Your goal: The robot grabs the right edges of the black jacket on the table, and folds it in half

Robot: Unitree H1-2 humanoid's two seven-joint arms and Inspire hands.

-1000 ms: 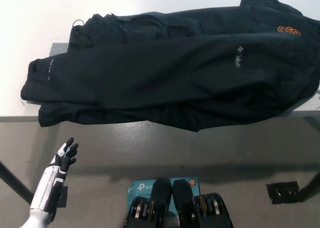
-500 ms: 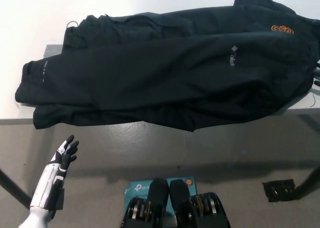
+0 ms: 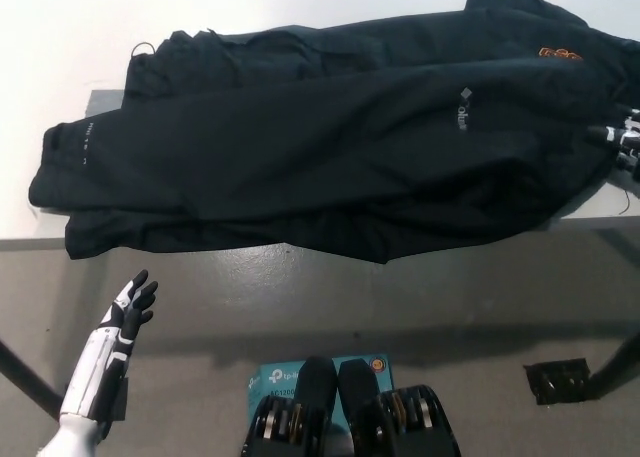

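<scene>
Jacket point(image 3: 340, 152), black, lies spread flat across most of the table point(image 3: 100, 102), reaching from the left edge almost to the right edge of the head view. Its near hem hangs over the table's front edge, and its far parts run onto the white surface behind. A small white logo point(image 3: 463, 108) and an orange logo point(image 3: 560, 52) sit on the right portion of the cloth, both just up and inward from the right hand's fingertips. A cuff with small white lettering lies at the far left of the garment.

Floor point(image 3: 400, 297), grey, fills the lower half of the view. A teal box point(image 3: 275, 377) rests on it at bottom centre, and a small black object point(image 3: 557, 380) lies at lower right beside a table leg.

Left hand point(image 3: 128, 307), white with dark fingers, hangs at lower left, below the table's front edge and well apart from the jacket's hem. Its fingers are spread and hold nothing.

Right hand point(image 3: 622, 142) shows only partly at the right edge of the view, at the jacket's right border. Its fingertips point(image 3: 600, 133) lie at or upon the dark cloth; whether they grip it cannot be told.
</scene>
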